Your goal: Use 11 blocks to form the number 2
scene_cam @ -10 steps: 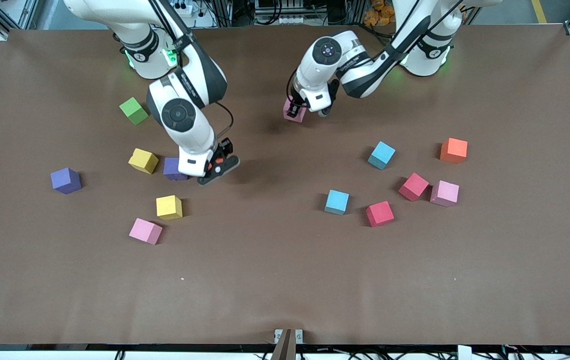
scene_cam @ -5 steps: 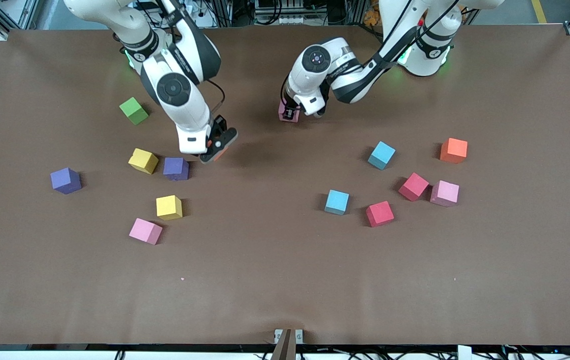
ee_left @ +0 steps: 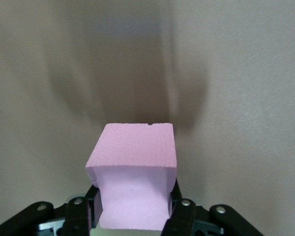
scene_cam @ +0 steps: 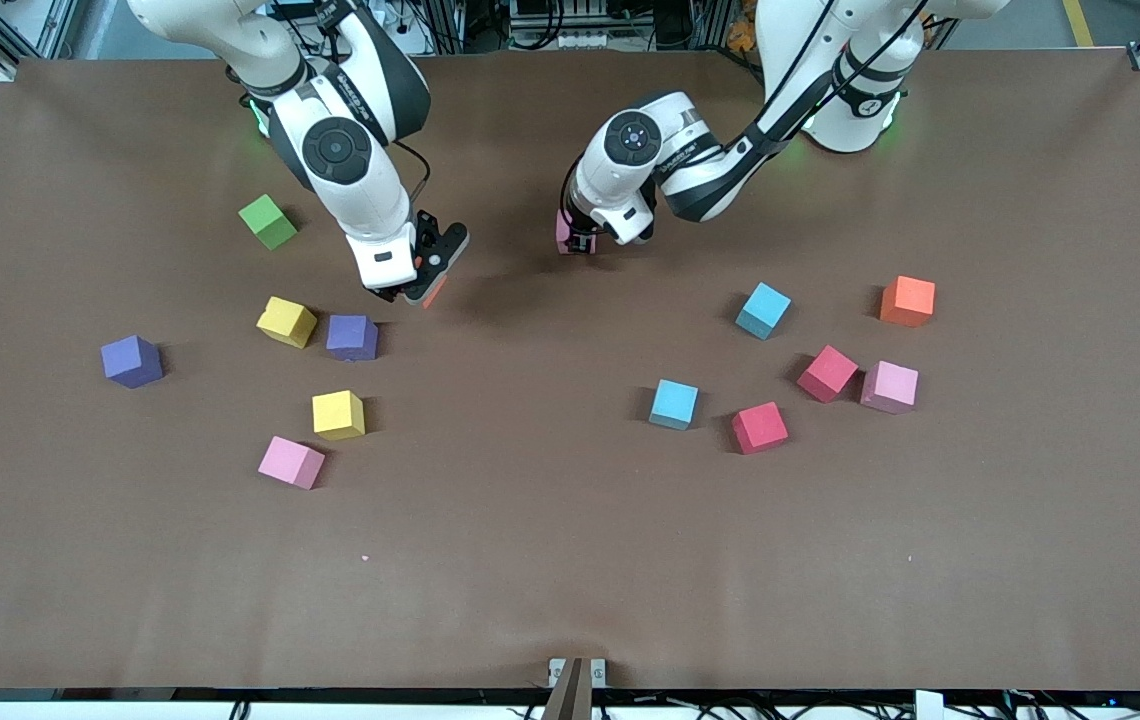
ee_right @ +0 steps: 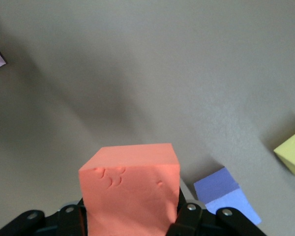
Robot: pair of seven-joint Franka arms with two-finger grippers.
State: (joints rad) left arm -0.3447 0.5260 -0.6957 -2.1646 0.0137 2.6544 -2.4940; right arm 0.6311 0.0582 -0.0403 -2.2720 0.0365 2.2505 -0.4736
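My left gripper (scene_cam: 575, 238) is shut on a pink block (scene_cam: 566, 230) over the table's middle near the bases; in the left wrist view the pink block (ee_left: 132, 167) sits between the fingers (ee_left: 179, 211). My right gripper (scene_cam: 427, 282) is shut on an orange block (scene_cam: 433, 290), above the table beside a purple block (scene_cam: 351, 337). In the right wrist view the orange block (ee_right: 130, 189) fills the jaws, with the purple block (ee_right: 226, 196) and a yellow block (ee_right: 292, 152) below. Loose blocks lie scattered toward both ends. No number 2 is in view.
Toward the right arm's end lie a green cube (scene_cam: 268, 221), two yellow blocks (scene_cam: 286, 321) (scene_cam: 338, 414), a purple block (scene_cam: 131, 360) and a pink one (scene_cam: 291, 461). Toward the left arm's end lie light blue (scene_cam: 762, 309) (scene_cam: 674, 403), red (scene_cam: 827, 373) (scene_cam: 759, 427), orange (scene_cam: 907, 300) and pink (scene_cam: 889, 386) blocks.
The right gripper has carried the orange block away from the purple block toward the bases. The left gripper has shifted slightly toward the right arm's end with the pink block.
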